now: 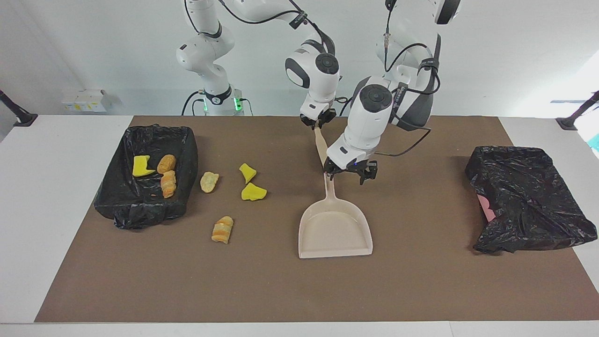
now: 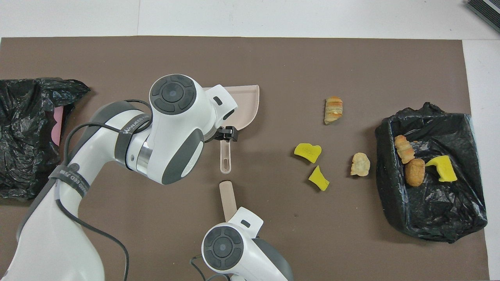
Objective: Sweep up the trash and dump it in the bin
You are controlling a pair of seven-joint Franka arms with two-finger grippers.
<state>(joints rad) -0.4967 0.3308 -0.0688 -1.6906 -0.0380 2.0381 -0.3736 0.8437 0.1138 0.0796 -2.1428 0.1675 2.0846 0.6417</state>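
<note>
White table (image 1: 56,196), brown mat (image 1: 421,281) on it; on mat: dustpan (image 1: 335,230), trash (image 1: 222,229) scraps, two black-lined bins (image 1: 524,199).

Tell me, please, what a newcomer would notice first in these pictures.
Probably the left gripper with its fingers spread over the handle of the beige dustpan at mid-table, while the right gripper is shut on the beige brush nearer the robots. Next, the trash scattered beside the black-lined bin toward the right arm's end, which already holds three scraps.

Seven trash scraps (image 1: 254,192), three yellow, four bread-like, two black bin bags (image 1: 524,196), one dustpan (image 1: 334,229), one brush (image 1: 320,145), two robot arms (image 1: 369,117)
</note>
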